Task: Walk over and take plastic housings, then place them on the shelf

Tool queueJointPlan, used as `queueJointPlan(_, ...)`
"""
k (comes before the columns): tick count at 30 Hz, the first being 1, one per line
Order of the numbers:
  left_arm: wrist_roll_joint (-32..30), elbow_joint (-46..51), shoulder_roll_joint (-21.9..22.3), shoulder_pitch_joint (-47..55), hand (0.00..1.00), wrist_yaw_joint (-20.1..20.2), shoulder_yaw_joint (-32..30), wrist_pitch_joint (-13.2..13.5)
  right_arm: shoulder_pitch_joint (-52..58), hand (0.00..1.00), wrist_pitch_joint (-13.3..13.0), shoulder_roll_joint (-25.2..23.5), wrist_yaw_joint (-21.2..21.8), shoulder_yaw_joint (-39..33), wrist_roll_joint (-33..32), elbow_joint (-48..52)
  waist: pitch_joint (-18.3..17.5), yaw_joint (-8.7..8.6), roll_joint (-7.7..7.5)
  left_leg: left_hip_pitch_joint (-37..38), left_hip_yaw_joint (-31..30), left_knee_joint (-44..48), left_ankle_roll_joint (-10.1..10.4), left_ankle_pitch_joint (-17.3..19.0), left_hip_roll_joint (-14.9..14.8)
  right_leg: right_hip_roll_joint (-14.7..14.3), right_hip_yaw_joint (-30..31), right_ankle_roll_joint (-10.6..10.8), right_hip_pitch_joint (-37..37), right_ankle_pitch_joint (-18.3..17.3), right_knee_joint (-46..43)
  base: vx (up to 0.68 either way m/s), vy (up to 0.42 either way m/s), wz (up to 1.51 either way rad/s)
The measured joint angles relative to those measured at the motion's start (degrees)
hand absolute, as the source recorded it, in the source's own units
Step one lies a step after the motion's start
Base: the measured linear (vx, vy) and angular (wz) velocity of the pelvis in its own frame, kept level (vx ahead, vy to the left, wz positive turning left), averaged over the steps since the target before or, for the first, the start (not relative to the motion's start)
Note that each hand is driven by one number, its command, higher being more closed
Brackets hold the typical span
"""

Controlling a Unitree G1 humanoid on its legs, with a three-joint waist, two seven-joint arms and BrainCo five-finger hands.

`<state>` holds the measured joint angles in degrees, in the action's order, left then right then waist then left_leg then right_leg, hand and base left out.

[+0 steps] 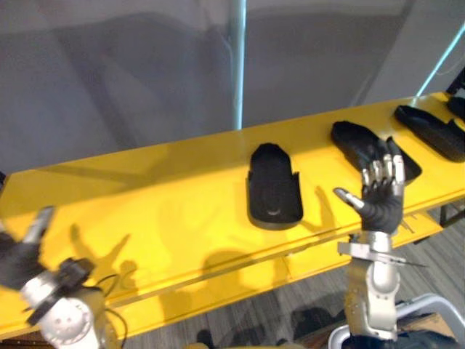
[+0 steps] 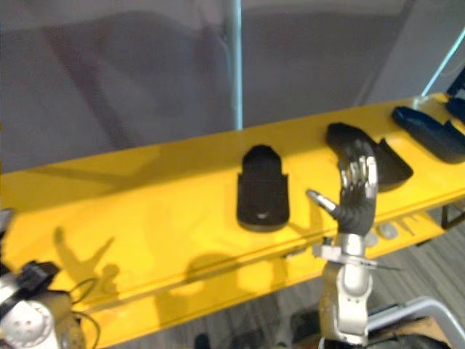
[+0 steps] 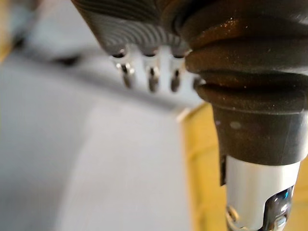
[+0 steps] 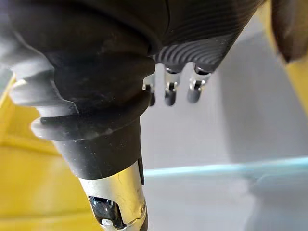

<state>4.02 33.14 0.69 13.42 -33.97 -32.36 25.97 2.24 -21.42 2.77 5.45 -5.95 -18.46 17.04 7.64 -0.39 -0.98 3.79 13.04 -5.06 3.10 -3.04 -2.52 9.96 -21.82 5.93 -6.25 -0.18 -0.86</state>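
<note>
The right robot hand (image 1: 381,195) is held upright at lower right, fingers spread, nothing gripped. The left robot hand (image 1: 20,254), at lower left, appears relaxed and empty too. Nothing has been taken yet, and all shelving remains. On the yellow bench (image 1: 145,196) the centre housing (image 1: 274,187) lies unobstructed, the second housing (image 1: 347,138) partly behind the right fingers. A teal pole (image 1: 237,65) stands beyond.

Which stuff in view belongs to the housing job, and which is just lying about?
Job:
- right hand, open, raised in front of the yellow surface
- left hand, lower left
- black plastic housings: middle housing, second housing partly behind the right hand, far-right housing

Lying about:
- pale blue pole
- grey wall
- grey floor
</note>
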Motion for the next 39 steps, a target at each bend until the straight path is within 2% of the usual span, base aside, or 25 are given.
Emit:
queueJointPlan(5, -5.24, -0.09, -0.10, -0.10, 0.00, -3.44, -1.07, -0.81, -1.53, 0.00, 0.58, 1.84, 5.79, 6.34, 0.63, 0.01, -0.07, 0.62, -0.09, -0.83, -0.43, -0.02, -0.22, -0.15, -0.06, -0.16, -0.34, 0.16, 0.19, -0.24, 0.15, 0.02, -0.005, 0.04)
queueJointPlan(7, -6.35, -0.83, -0.13, -0.39, 0.00, -4.28, -2.36, -2.26, -1.53, 0.00, 1.74, 2.75, 7.62, 6.76, 1.97, 0.00, -0.08, 0.75, -0.11, -0.98, -0.92, -0.02, -0.25, -0.18, 0.00, -0.18, -0.82, 0.26, 0.22, -0.22, 0.38, 0.05, -0.008, 0.15)
queueJointPlan(8, -6.84, -2.72, -0.36, -0.58, 0.00, -5.68, -3.69, -3.80, -1.50, 0.00, 2.48, 4.01, 8.63, 6.76, 2.69, -0.01, -0.10, 0.83, -0.13, -1.10, -1.41, -0.02, -0.24, -0.21, 0.04, -0.16, -1.41, 0.55, 0.08, 0.01, 0.21, 0.07, -0.009, 0.14)
queueJointPlan(10, -6.91, -4.59, -0.36, -0.47, 0.00, -6.68, -4.79, -5.24, -1.50, 0.00, 2.78, 5.04, 9.33, 6.68, 3.23, -0.01, -0.16, 1.05, -0.23, -1.16, -1.45, -0.02, -0.19, -0.24, 0.02, -0.22, -1.44, 0.52, 0.09, 0.01, 0.23, 0.05, -0.006, 0.08)
queueJointPlan(12, -7.07, -9.77, -0.40, -0.01, 0.00, -9.64, -6.50, -7.17, -1.31, 0.00, 2.87, 6.83, 11.58, 6.69, 2.91, -0.02, -0.22, 1.09, -0.31, -1.66, -1.79, -0.01, -0.18, -0.25, -0.01, -0.37, -1.50, 0.49, 0.22, 0.02, 0.41, 0.04, -0.009, 0.09)
queueJointPlan(15, -6.23, -19.91, -0.42, 0.45, 0.00, -14.33, -8.41, -7.77, -0.51, 0.00, 2.86, 7.80, 13.79, 7.07, 1.06, -0.05, -0.31, 1.11, -0.42, -1.87, -2.26, -0.01, -0.17, -0.25, -0.06, -0.55, -1.51, 0.39, 0.22, -0.01, 0.45, 0.02, -0.008, 0.07)
queueJointPlan(17, -5.87, -27.06, -0.44, 0.62, 0.00, -16.71, -10.19, -7.58, 0.16, 0.00, 2.85, 7.95, 13.63, 7.94, 1.32, -0.07, -0.35, 1.07, -0.48, -1.96, -2.57, -0.01, -0.14, -0.27, -0.23, -0.68, -1.51, 0.35, 0.22, -0.04, 0.43, 0.00, -0.010, 0.06)
queueJointPlan(19, -3.75, -36.81, -0.46, 0.85, 0.00, -19.72, -12.66, -6.69, 1.35, 0.00, 2.86, 7.94, 10.05, 8.97, 3.86, -0.66, -0.52, 1.11, -0.74, -2.01, -2.72, -0.02, -0.02, -0.33, -0.39, -0.82, -1.46, 0.19, 0.20, -0.13, 0.42, -0.01, -0.007, 0.02)
queueJointPlan(22, -1.18, -46.27, -0.46, 2.03, 0.00, -20.14, -15.76, -4.75, 1.50, 0.00, 2.58, 8.09, 6.74, 8.57, 5.68, -3.71, -0.87, 1.07, -1.27, -2.07, -2.70, -0.02, 0.17, -0.31, -0.63, -1.05, -1.17, -0.32, 0.28, -0.49, 0.44, -0.03, -0.011, -0.01)
queueJointPlan(23, -0.56, -47.63, -0.45, 2.33, 0.00, -20.15, -16.09, -4.60, 1.50, 0.00, 2.44, 8.10, 7.16, 8.41, 5.49, -4.24, -0.93, 1.08, -1.34, -2.08, -2.66, -0.02, 0.24, -0.34, -0.70, -1.10, -1.10, -0.47, 0.32, -0.61, 0.45, -0.04, -0.011, -0.02)
queueJointPlan(28, 3.18, -57.27, -0.35, 3.39, 0.00, -21.07, -16.65, -2.51, 1.50, 0.00, 1.87, 9.58, 15.68, 9.49, 0.69, -4.03, -2.02, 1.16, -0.98, -2.91, -2.57, -0.01, 0.83, -0.55, -1.13, -1.23, -0.76, -0.76, 1.22, -1.04, 0.52, -0.02, -0.002, -0.01)
queueJointPlan(29, 3.56, -58.14, -0.30, 3.46, 0.00, -21.08, -16.66, -2.38, 1.50, 0.00, 2.01, 9.87, 16.29, 9.80, 0.68, -3.99, -2.03, 1.16, -1.00, -2.90, -2.58, -0.01, 0.75, -0.65, -1.19, -1.27, -0.76, -0.76, 1.20, -1.03, 0.51, 0.00, 0.000, 0.00)
queueJointPlan(30, 4.18, -59.77, -0.32, 3.47, 0.00, -21.08, -16.67, -2.32, 1.50, 1.00, 2.76, 10.50, 17.27, 10.46, 0.65, -3.99, -2.13, 1.16, -1.13, -2.90, -2.58, -0.01, 0.76, -0.73, -1.32, -1.39, -0.75, -0.74, 1.19, -1.02, 0.52, 0.00, 0.000, 0.00)
queueJointPlan(34, 7.44, -65.22, -0.38, 3.40, 0.00, -20.64, -16.66, -2.22, 1.61, 1.00, 5.35, 11.40, 18.45, 12.49, -1.12, -3.96, -2.51, 1.12, -1.74, -2.93, -2.67, 0.00, 0.90, -0.76, -1.80, -1.88, -0.78, -0.45, 1.18, -0.81, 0.48, 0.01, -0.007, 0.00)
queueJointPlan(37, 10.39, -69.50, -0.37, 3.33, 0.00, -18.31, -16.62, -2.49, 2.15, 1.00, 6.50, 11.73, 18.26, 12.95, -1.60, -3.71, -2.60, 1.04, -1.89, -2.96, -2.72, 0.00, 1.01, -0.69, -1.98, -2.06, -0.81, -0.46, 1.17, -0.82, 0.49, 0.01, -0.008, 0.00)
queueJointPlan(39, 12.92, -73.03, -0.38, 3.35, 0.00, -15.58, -16.53, -3.71, 4.67, 1.00, 6.73, 11.73, 17.32, 12.96, -1.61, -1.50, -2.52, 0.88, -1.83, -2.94, -2.61, 0.00, 1.08, -0.62, -2.02, -2.08, -0.74, -0.48, 1.19, -0.83, 0.49, 0.00, 0.000, 0.00)
